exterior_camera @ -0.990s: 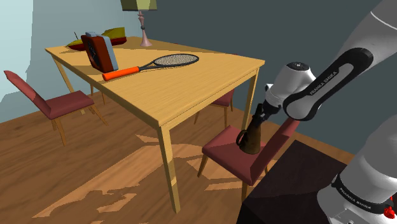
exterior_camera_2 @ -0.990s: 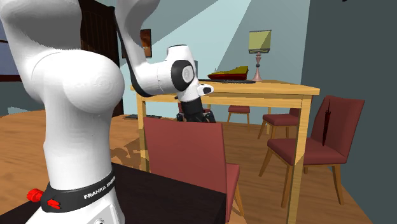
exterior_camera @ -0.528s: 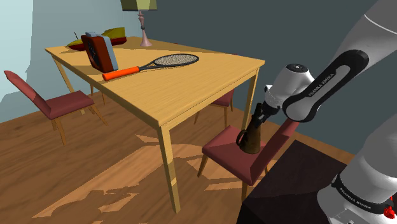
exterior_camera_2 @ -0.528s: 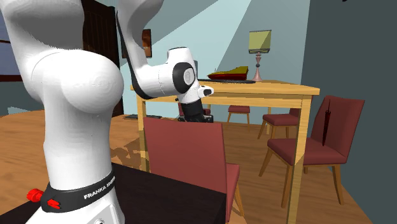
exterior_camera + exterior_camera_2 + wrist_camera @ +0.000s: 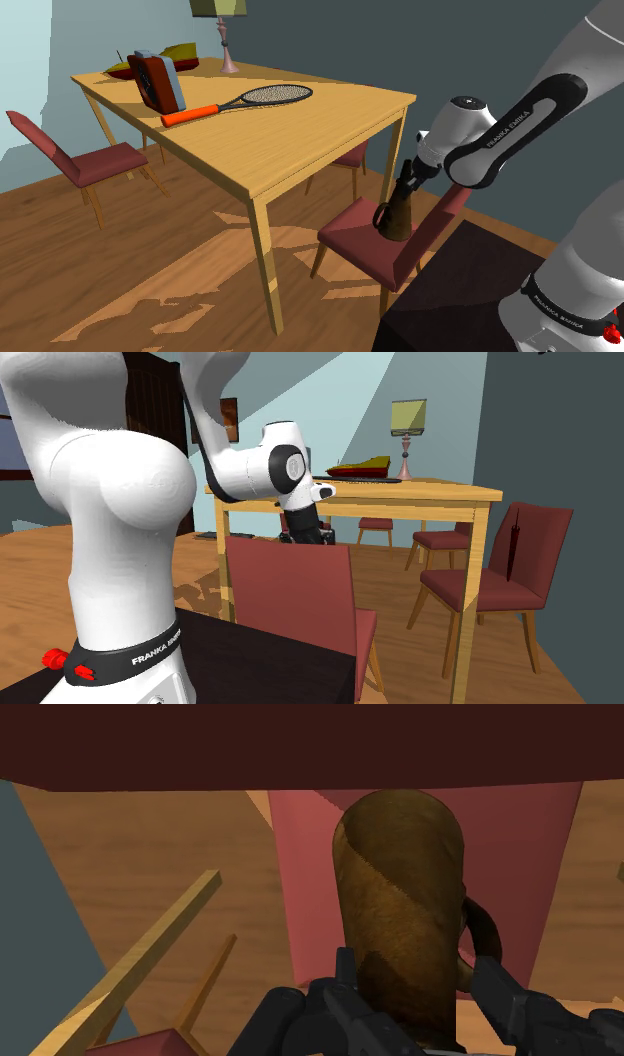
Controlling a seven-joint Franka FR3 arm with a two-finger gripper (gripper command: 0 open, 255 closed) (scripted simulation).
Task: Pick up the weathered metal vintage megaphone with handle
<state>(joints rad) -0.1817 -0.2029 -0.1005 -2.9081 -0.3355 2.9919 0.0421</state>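
Note:
The megaphone is a rusty brown cone with a loop handle, standing upright just above the red chair seat. My black gripper comes down on its narrow end and is shut on it. In the wrist view the megaphone runs straight out from between the fingers, its dark handle on one side, and the gripper clasps its narrow top end. In the second exterior view the gripper hangs just behind the red chair back, which hides the megaphone.
A wooden table beside the chair carries a racket with an orange grip, a brown box and a lamp. Another red chair stands at the table's far side. My dark stand is close to the chair.
The fingers have shut on the megaphone. The hand and the megaphone have risen very slightly above the chair seat.

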